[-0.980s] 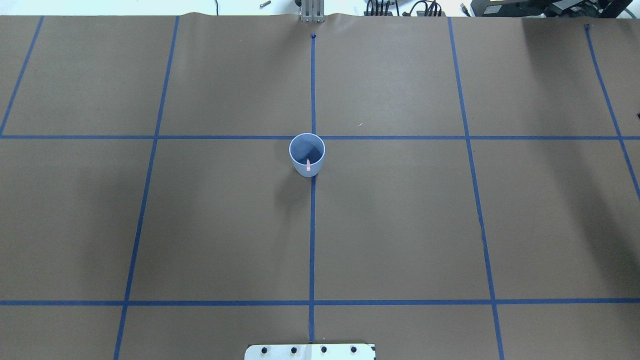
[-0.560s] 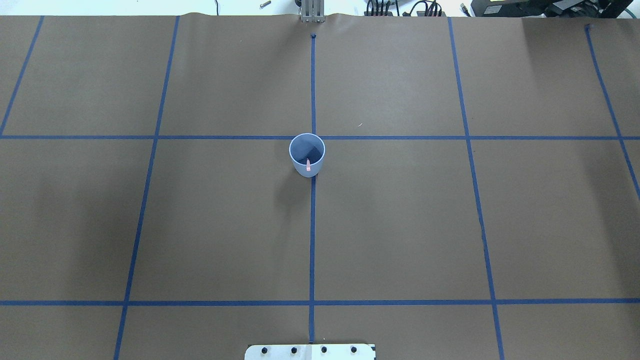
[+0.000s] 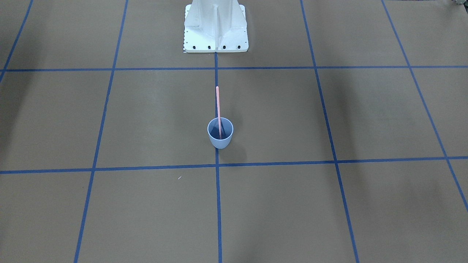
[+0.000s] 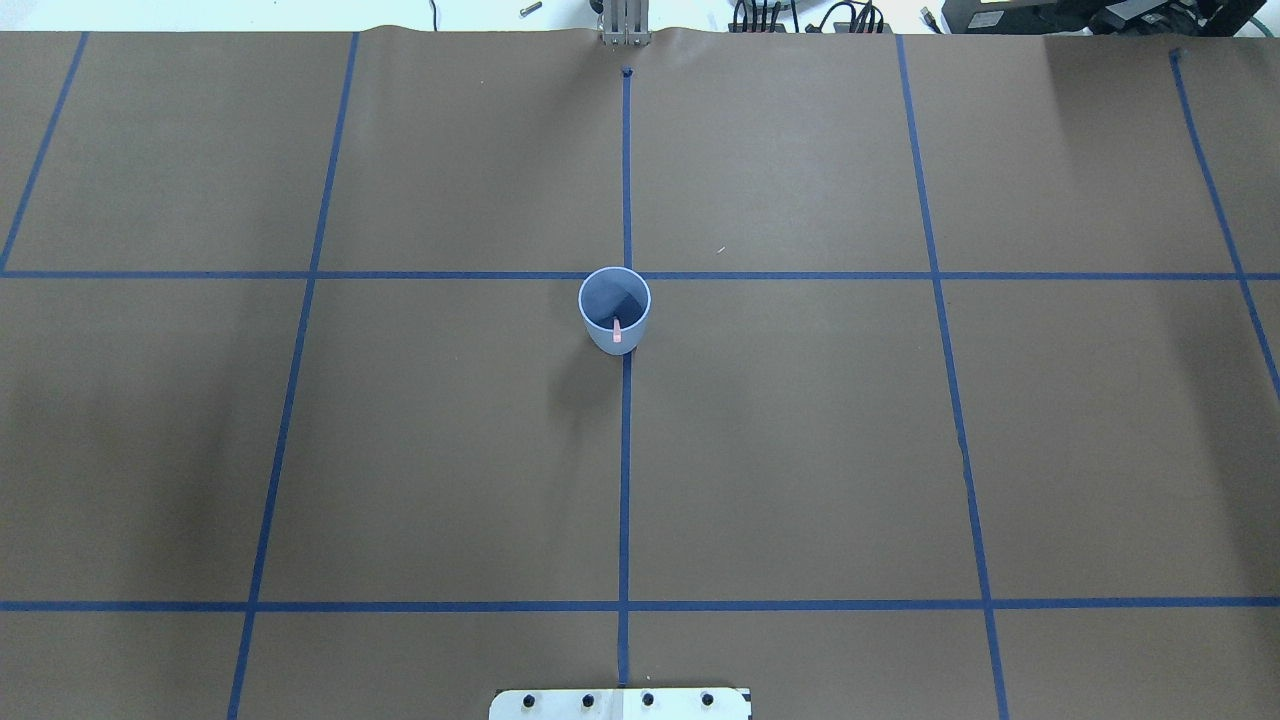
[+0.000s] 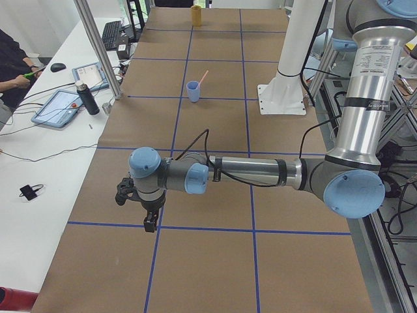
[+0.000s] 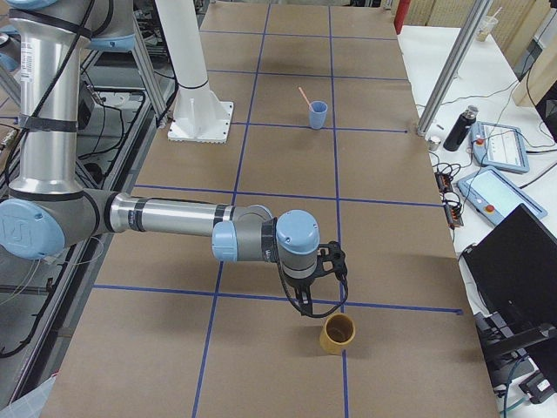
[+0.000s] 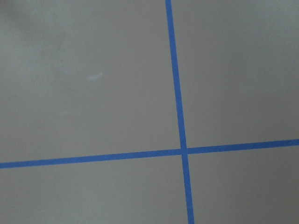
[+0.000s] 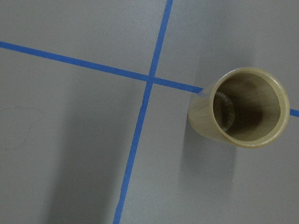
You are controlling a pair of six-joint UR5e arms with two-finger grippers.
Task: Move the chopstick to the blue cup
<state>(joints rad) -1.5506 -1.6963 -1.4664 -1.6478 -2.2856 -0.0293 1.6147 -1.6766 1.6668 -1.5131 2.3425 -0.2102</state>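
The blue cup (image 3: 220, 141) (image 4: 612, 342) stands upright at the middle of the brown table, on the centre tape line. The pink chopstick (image 3: 218, 106) (image 4: 617, 334) rests inside it, leaning on the rim toward the robot's base, and nothing holds it. Both also show far off in the side views: cup (image 5: 193, 91) (image 6: 318, 115), chopstick (image 5: 203, 76) (image 6: 305, 94). My left gripper (image 5: 144, 218) hovers high over the table's left end, far from the cup. My right gripper (image 6: 320, 305) hangs over the right end. Both are open.
A tan bamboo cup (image 6: 338, 333) (image 8: 240, 109) stands just beside my right gripper. The white robot base (image 3: 215, 29) sits at the table's near edge. Side benches hold a bottle (image 5: 85, 98), tablets (image 5: 60, 107) and a laptop (image 6: 513, 261). A person's arm (image 5: 13, 62) rests there.
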